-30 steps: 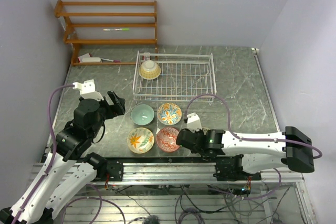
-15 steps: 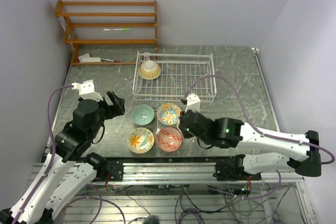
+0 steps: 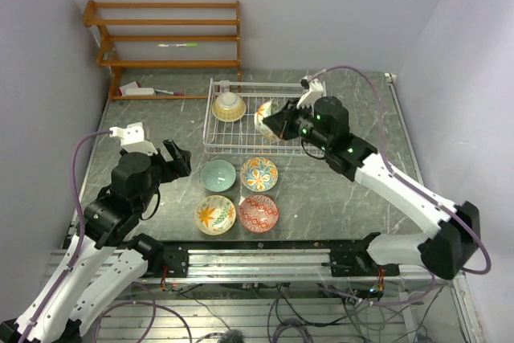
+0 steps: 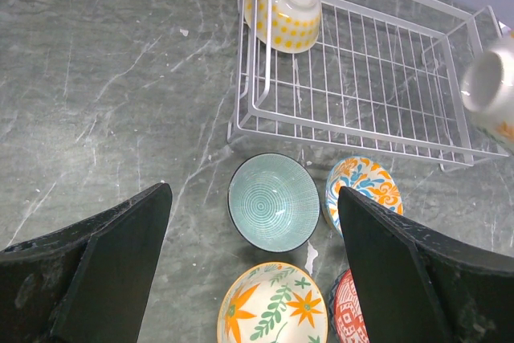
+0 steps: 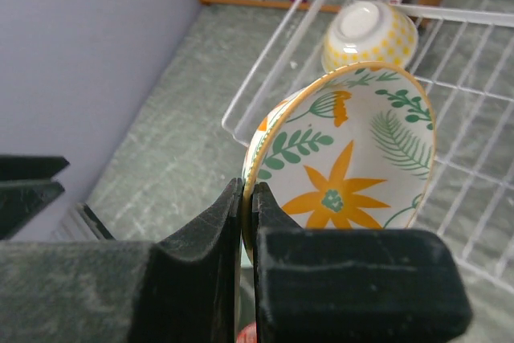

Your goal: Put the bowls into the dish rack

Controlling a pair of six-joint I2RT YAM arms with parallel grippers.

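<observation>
rack (image 3: 299,131): one dotted bowl (image 3: 229,105) lodged, far-left | leaf bowl (image 5: 353,158) pinched by right gripper (image 5: 247,198) | left gripper (image 3: 178,158) spread, empty

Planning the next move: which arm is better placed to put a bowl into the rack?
Right. The right gripper holds the leaf-patterned bowl by its rim over the dish rack, near the yellow-dotted bowl. The left gripper is open and empty, by the teal bowl.

The right gripper (image 5: 247,198) pinches the near rim of a leaf-patterned bowl (image 5: 353,166). The bowl is tipped on edge, so its orange flower and green fronds face the camera. Behind it the white dish rack (image 5: 271,54) stands on the grey-green table (image 5: 177,142). A yellow-dotted bowl (image 5: 369,34) sits inside the rack, apparently base-up.
</observation>
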